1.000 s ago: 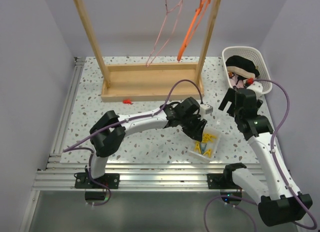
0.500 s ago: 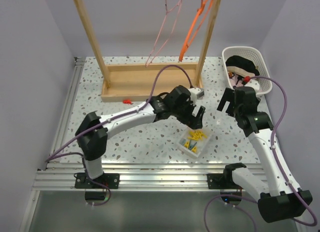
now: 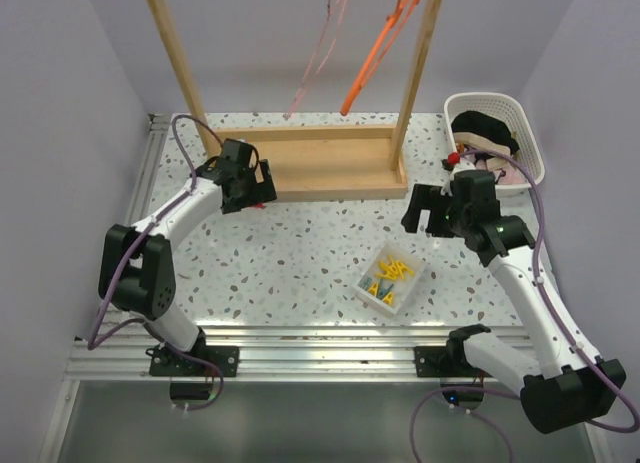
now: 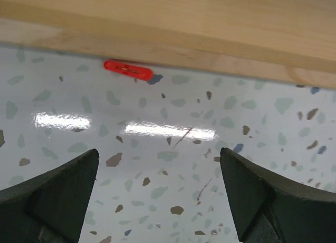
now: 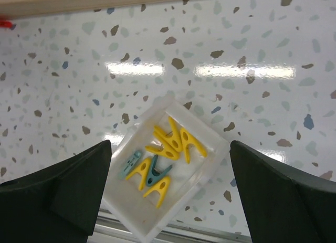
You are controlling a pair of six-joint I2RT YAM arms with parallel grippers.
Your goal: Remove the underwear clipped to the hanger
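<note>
L gripper (image 4: pixel 159 160), jaws wide, nr red clip (image 4: pixel 128 71) — underwear (image 3: pixel 487 125) in basket (image 3: pixel 531 149).

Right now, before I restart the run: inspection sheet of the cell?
Surface: speckled table, nothing spilled.
Job's things: underwear in the white basket; orange hanger and pink hanger on the wooden rack, nothing clipped on.
Clutter: clear tray of yellow and teal clips; red clip at the rack base.
Grippers: left fingers open, facing the red clip; right fingers open above the tray; both empty.
Cables: purple cables loop off both arms, no snag seen.
Surroundings: plain walls, aluminium frame at near edge.
</note>
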